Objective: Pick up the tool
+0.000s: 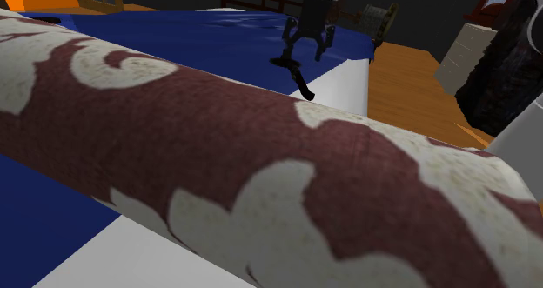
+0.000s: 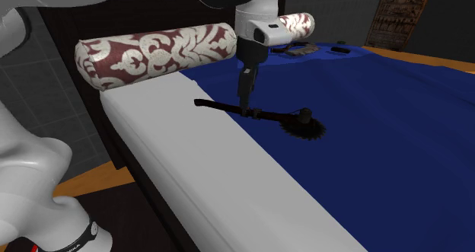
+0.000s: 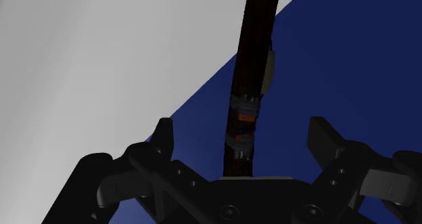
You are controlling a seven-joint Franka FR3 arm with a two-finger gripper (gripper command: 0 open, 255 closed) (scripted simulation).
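You have the patterned bolster (image 2: 152, 52), maroon and cream, lying well back from the fingers at the head of the bed; in the shoulder view it crosses the whole foreground. Next comes the white sheet (image 2: 198, 167), a bare band that passes under 1 side of the fingers. The tool (image 2: 263, 115) is a black brush with a long thin handle and a round bristled head. It lies flat across the line where the white sheet meets the blue cover (image 2: 380, 129), its handle end on the white and its head on the blue. Your gripper (image 2: 245, 104) points straight down, close over the middle of the handle. In the wrist view the 2 fingers (image 3: 162, 138) are spread wide and the handle runs up between them with a gap on each side, so neither finger touches it and nothing is held. The brush head lies beyond the fingers on the blue side, and the blue cover stretches well away past it.
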